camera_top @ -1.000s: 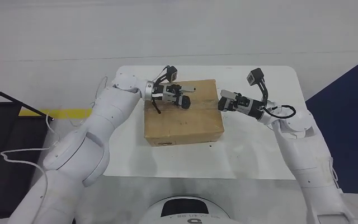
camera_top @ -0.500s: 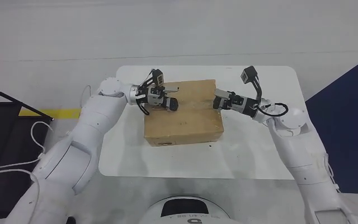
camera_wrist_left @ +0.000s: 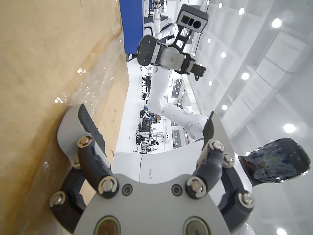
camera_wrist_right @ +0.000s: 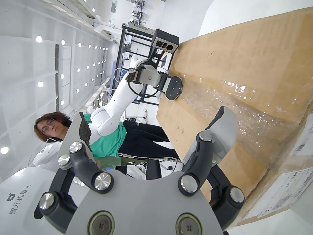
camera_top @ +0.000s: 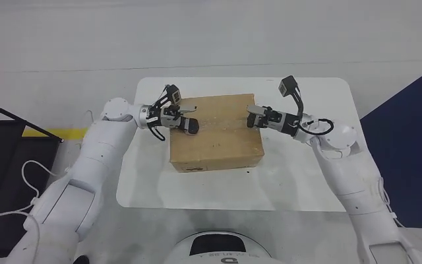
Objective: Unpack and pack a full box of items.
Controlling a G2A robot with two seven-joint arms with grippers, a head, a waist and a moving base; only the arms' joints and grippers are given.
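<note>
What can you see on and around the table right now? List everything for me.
box: one, brown cardboard, shut, in the middle of the table.
tape: one strip, clear, along the seam on top of the box.
labels: two, white, on a side of the box.
table: one, white, under the box.
rack: one, black, on the floor beyond the table's left side.
floor stripe: one, yellow, next to the rack.
left gripper: one, grey and black, open, at the left end of the box top.
right gripper: one, grey and black, open, at the right end of the box top.
</note>
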